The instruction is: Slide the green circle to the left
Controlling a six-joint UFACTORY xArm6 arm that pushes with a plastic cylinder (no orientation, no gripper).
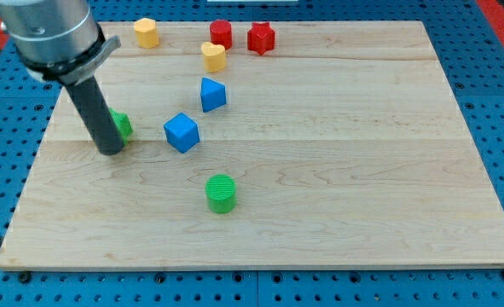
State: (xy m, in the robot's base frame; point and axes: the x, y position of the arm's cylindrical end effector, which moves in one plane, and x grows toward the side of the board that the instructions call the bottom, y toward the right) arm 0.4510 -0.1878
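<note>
The green circle [221, 192] is a round ridged block on the wooden board [337, 170], below the board's middle and left of centre. My tip [110, 150] rests on the board at the view's left, well left of and above the green circle. A second green block [121, 124] sits right behind the rod, partly hidden by it; its shape cannot be made out.
A blue cube [182, 132] and a blue block [212, 94] lie above the green circle. Two yellow blocks [146, 32] [213, 56] and two red blocks [221, 33] [261, 37] sit near the top edge.
</note>
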